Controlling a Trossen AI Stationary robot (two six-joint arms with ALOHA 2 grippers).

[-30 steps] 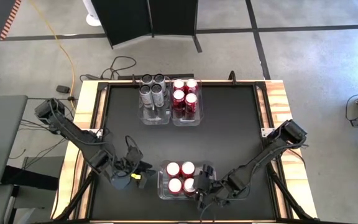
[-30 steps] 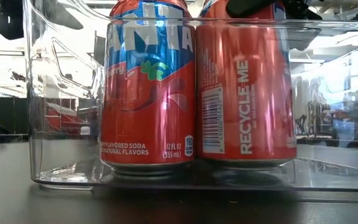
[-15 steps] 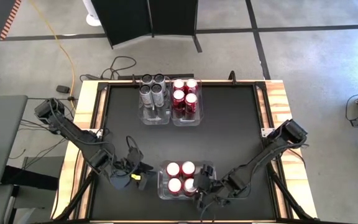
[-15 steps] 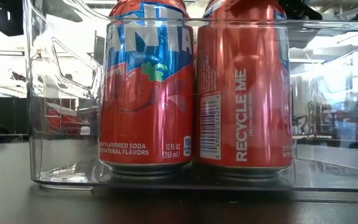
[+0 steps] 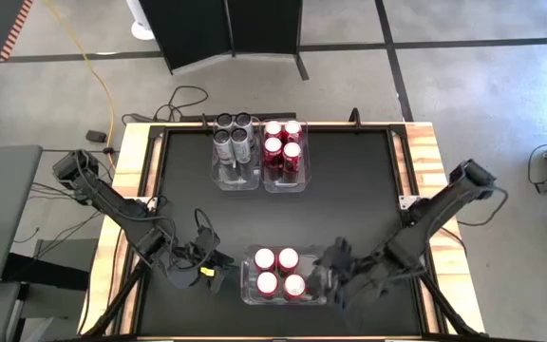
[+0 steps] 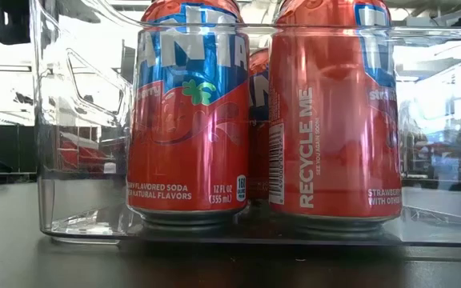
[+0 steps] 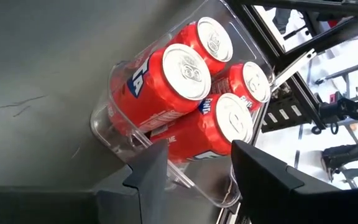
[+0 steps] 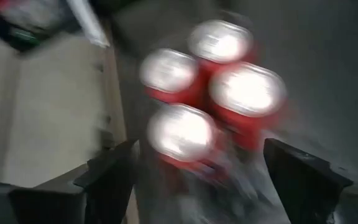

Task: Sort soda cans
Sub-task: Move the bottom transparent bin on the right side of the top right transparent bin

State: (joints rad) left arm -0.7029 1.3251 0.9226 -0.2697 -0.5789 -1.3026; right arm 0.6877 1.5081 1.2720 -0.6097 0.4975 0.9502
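Four red soda cans [image 5: 276, 271] with silver tops are seen standing upright, two by two, inside a clear rectangular plastic bin [image 5: 247, 283] near the middle of the front edge of the black-topped bench [image 5: 349, 190]. At the bench's back edge, left of its middle, two more clear bins are set side by side: four silver-grey cans [image 5: 233, 138] are held in the left bin [image 5: 236, 180] and four further red cans [image 5: 282, 145] in the right bin [image 5: 286, 182]. The right gripper [image 5: 338, 277] is found just beside the front bin, on its right, with nothing between its fingers, which are spread wide in the right wrist view. The left gripper [image 5: 218, 263] is placed just to the left of the same bin; its fingers [image 7: 149, 174] are parted and empty, and are not touching the bin wall.
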